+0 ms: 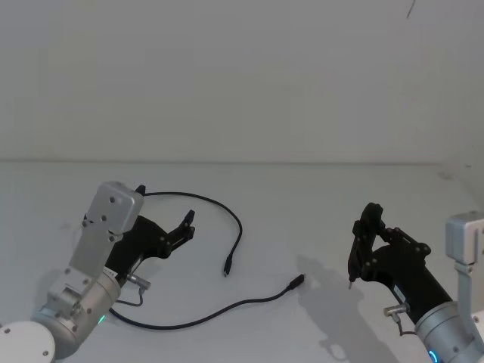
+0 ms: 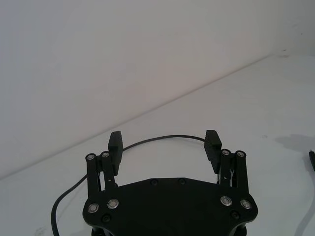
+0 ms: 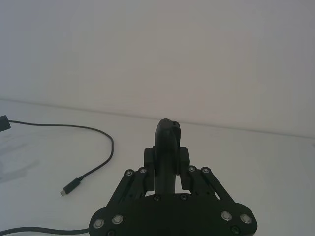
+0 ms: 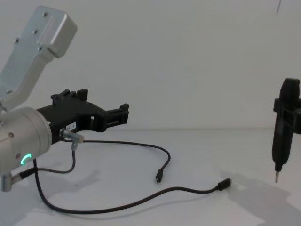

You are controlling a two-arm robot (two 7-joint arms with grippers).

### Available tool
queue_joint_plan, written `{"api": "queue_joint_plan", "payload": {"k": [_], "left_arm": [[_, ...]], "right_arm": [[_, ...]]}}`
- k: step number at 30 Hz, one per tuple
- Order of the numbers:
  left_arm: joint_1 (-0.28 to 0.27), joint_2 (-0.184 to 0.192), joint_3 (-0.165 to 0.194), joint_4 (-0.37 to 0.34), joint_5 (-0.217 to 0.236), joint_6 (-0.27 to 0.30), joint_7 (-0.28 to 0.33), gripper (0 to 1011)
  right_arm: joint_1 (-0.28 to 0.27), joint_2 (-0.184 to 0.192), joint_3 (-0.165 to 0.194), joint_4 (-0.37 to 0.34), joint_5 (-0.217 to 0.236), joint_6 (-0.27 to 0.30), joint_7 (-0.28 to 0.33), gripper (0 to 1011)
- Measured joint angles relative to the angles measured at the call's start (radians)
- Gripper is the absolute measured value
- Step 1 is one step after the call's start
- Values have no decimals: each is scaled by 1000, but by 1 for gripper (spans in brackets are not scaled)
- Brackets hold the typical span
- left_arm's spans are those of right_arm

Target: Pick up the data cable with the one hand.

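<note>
Left wrist view: the data cable (image 2: 142, 141) is seen arcing just beyond the spread fingers of the left gripper (image 2: 164, 140), probably lower than them. Light and limp, it is best pinched there, mid-length. The right gripper (image 3: 167, 164), parked aside, is clamped on a pen tool (image 3: 167, 132).

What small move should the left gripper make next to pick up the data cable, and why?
Probably lower the open left gripper toward the data cable arc lying on the table just ahead of its fingers: it hovers above the cable, touching nothing. The right gripper, parked to the right, holds a pen-shaped tool.
</note>
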Motion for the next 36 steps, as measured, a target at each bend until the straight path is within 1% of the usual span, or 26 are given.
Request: {"api": "queue_joint_plan", "payload": {"k": [36], "left_arm": [[0,0,0,0,0,0,0,1001]], "right_arm": [[0,0,0,0,0,0,0,279]]}}
